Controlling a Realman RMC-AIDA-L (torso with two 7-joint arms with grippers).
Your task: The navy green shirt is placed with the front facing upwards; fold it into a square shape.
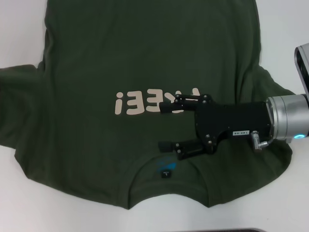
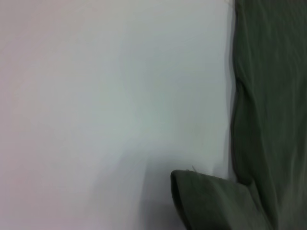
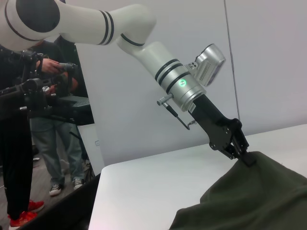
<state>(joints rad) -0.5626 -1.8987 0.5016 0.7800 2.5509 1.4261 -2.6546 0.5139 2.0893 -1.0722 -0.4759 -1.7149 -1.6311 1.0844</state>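
The navy green shirt (image 1: 120, 58) lies spread front-up on the white table (image 1: 19, 29), its cream print (image 1: 140, 102) at mid-chest and its collar with the blue label (image 1: 165, 166) toward me. My right gripper (image 1: 168, 126) is open just above the chest, one finger over the print's end and the other near the collar. The left gripper is outside the head view. In the right wrist view that left gripper (image 3: 243, 155) pinches a raised edge of the shirt (image 3: 249, 196). The left wrist view holds only the shirt's edge (image 2: 273, 120) and bare table (image 2: 96, 96).
White table surface surrounds the shirt on both sides. In the right wrist view the table's edge (image 3: 96, 191) drops off, and people (image 3: 29, 120) with camera gear stand beyond it. A dark strip (image 1: 217, 230) runs along the near table edge.
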